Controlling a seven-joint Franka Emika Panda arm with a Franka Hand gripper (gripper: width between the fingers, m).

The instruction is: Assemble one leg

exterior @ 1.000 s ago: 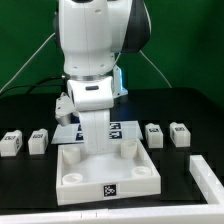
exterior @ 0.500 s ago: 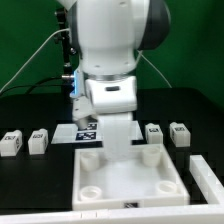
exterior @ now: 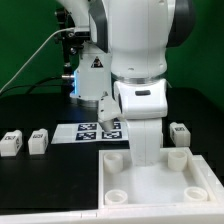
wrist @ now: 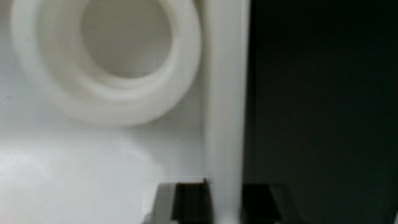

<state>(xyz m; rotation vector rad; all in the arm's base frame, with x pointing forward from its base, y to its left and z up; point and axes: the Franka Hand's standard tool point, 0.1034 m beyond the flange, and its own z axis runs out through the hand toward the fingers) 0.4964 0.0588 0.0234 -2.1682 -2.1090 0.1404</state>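
Black worktop [exterior: 40,175], white panel [exterior: 150,188] gripped at its rim.
Pincer [wrist: 224,203] is clamped on the panel's wall; a leg [exterior: 38,141] is seen beside the marker board [exterior: 95,130].

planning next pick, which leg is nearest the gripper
The leg mostly hidden just behind the gripper holding the panel; two other legs sit far left.

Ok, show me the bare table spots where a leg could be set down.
Free: the black table in front of the two loose legs, up to the panel. Crowded: behind the panel, where arm, marker board and another leg sit.
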